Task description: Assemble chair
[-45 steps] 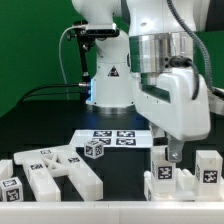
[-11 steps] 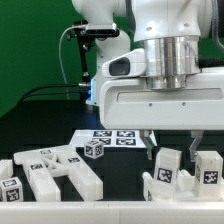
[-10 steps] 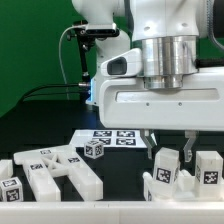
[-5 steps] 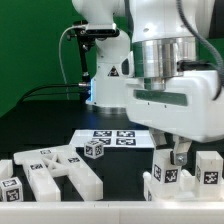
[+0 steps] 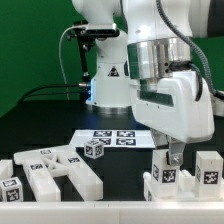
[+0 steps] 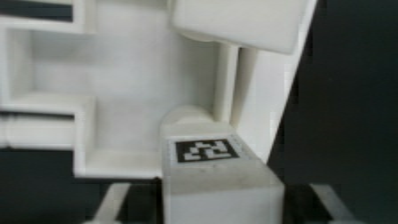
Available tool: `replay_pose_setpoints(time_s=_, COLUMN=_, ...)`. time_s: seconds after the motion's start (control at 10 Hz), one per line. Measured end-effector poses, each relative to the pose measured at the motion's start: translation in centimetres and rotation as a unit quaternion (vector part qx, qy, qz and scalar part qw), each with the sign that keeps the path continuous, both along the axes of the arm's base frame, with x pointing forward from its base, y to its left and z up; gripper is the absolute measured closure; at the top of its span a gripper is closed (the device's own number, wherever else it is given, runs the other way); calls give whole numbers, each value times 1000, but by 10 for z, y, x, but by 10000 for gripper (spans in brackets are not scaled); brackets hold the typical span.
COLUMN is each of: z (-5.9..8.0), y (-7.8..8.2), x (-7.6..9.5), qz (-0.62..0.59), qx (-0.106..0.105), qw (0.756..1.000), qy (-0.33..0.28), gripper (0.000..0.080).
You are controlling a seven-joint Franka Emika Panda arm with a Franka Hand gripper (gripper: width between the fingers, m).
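White plastic chair part (image 6: 215,165) between fingers of opening claw (image 5: 176,157), directly beneath claw, low over black counter (image 5: 125,166), with loose parts (image 5: 60,170) well apart.

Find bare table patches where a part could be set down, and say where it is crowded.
Bare table between the slabs and the tagged posts, in front of the marker board. Crowded around those posts, at the fingers.
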State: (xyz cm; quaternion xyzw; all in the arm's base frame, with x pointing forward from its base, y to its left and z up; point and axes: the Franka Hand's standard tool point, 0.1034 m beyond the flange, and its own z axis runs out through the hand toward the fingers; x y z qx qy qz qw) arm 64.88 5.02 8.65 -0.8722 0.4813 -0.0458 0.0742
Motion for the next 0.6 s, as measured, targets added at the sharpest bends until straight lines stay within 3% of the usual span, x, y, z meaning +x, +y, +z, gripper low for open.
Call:
replay_pose_setpoints(time_s=0.1, z=0, y=1, x=0, qz=63, qx=-10, qw=998, qy=-5, gripper=406)
replay_pose_setpoints(time_s=0.2, z=-1, y=0, x=0, qz=92, qx=-15, qw=996, qy=-7, gripper=232)
replay_pose_setpoints(time_s=0.3, z=-1, y=0, x=0, qz=126, qx=-20, qw=992, qy=-10, gripper=167)
replay_pose_setpoints(time_s=0.5, z=-1, y=-2, x=0, qz=206, qx=-35, qw=978, qy=-17, gripper=155)
replay_pose_setpoints(time_s=0.6, z=-1, y=-4, x=1, qz=325, qx=-63, qw=943, qy=-27, gripper=151)
